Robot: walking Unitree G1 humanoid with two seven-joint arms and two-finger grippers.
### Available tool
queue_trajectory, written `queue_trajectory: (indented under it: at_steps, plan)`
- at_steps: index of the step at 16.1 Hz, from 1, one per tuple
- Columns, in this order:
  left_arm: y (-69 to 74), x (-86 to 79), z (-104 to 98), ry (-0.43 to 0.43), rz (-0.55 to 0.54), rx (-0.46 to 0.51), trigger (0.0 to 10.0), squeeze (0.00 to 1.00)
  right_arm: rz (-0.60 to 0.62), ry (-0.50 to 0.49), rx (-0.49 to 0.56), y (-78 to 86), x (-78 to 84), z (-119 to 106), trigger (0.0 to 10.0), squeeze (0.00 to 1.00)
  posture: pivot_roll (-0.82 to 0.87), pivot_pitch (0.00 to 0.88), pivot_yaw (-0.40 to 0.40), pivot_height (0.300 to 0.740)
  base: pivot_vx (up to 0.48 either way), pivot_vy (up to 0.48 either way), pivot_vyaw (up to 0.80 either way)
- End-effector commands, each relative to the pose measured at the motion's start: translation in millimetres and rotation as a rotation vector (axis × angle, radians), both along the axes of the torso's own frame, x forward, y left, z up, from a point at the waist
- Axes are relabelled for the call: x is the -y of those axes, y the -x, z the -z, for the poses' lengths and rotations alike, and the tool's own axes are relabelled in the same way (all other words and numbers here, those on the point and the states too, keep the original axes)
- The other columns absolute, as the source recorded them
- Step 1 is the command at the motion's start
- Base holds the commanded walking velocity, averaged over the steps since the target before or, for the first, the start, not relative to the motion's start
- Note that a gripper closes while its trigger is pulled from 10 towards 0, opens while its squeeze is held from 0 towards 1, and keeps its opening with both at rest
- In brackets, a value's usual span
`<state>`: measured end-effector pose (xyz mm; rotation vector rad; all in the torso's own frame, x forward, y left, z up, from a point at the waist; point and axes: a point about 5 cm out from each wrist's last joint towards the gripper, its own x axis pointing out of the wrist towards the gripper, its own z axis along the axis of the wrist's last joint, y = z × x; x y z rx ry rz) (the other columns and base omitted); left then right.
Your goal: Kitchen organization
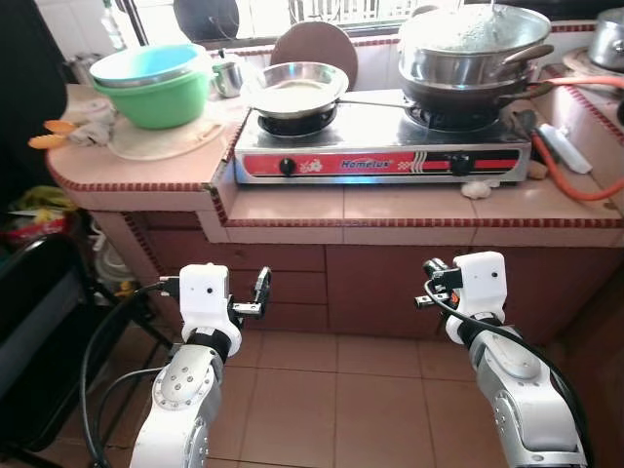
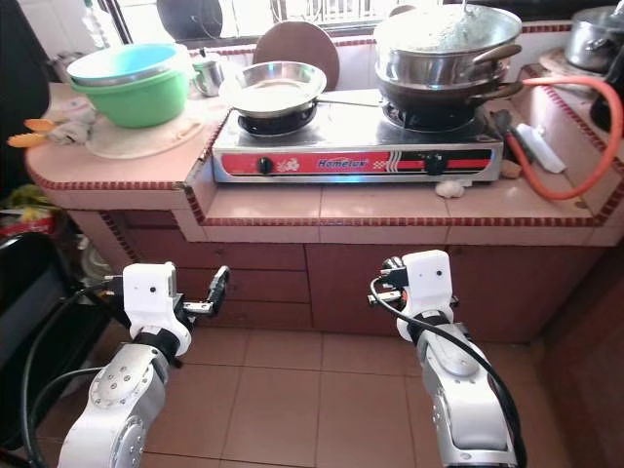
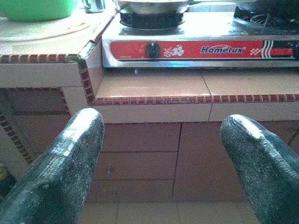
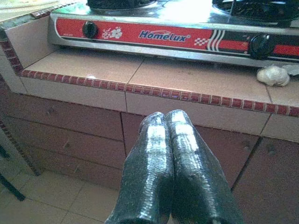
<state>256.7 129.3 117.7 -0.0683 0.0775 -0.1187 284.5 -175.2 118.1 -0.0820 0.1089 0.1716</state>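
A two-burner Homelux gas stove (image 1: pixel 380 156) sits on the tiled counter (image 1: pixel 390 207). A shallow steel pan (image 1: pixel 295 88) rests on its left burner, and stacked steel pots (image 1: pixel 473 51) stand on the right one. A green bowl with a blue bowl inside (image 1: pixel 156 83) stands at the counter's left. My left gripper (image 1: pixel 259 294) is held below the counter front, open, with its fingers (image 3: pixel 65 163) wide apart and nothing between them. My right gripper (image 1: pixel 429 285) is also below the counter edge, shut, its fingers (image 4: pixel 159 177) pressed together on nothing.
An orange gas hose (image 1: pixel 575 180) runs along the counter's right side. A garlic bulb (image 1: pixel 476 188) lies in front of the stove. A round board (image 1: pixel 317 44) stands behind the pan, and a steel cup (image 1: pixel 227 73) beside the green bowl. A dark chair (image 1: pixel 39 322) is at my left.
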Motion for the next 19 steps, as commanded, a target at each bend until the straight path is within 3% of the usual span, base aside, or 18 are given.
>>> queue_trajectory:
  at_steps: [1, 3, 6, 9, 19]
  plan:
    - [0.0, -6.2, 1.1, -0.01, -0.019, -0.004, 10.0, 0.0, -0.008, -0.002, 0.013, -3.3, -5.9, -4.8, 10.0, 0.0, -0.15, 0.058, 0.064, 0.74, 0.0, 0.0, 0.0]
    - [-0.9, -8.4, 1.3, -0.028, -0.033, 0.001, 10.0, 0.0, 0.009, -0.066, 0.02, -4.9, -7.6, -5.8, 10.0, 0.0, -0.16, 0.058, 0.065, 0.74, 0.0, 0.0, 0.0]
    - [-1.7, -8.9, 1.5, -0.022, -0.032, -0.001, 10.0, 0.0, 0.082, 0.004, -0.003, -2.7, -0.5, -3.1, 10.0, 0.0, -0.16, 0.06, 0.068, 0.74, 0.0, 0.0, 0.0]
    - [-2.7, -5.8, 1.7, -0.026, -0.023, -0.004, 10.0, 0.0, 0.012, -0.013, 0.005, -0.3, -8.9, -5.0, 10.0, 0.0, -0.16, 0.06, 0.073, 0.74, 0.0, 0.0, -0.14]
    - [-4.8, 1.2, 1.7, 0.004, 0.024, -0.006, 10.0, 0.0, 0.016, 0.006, 0.005, -4.5, -6.2, -7.2, 10.0, 0.0, -0.17, 0.066, 0.073, 0.74, 0.0, 0.0, -0.77]
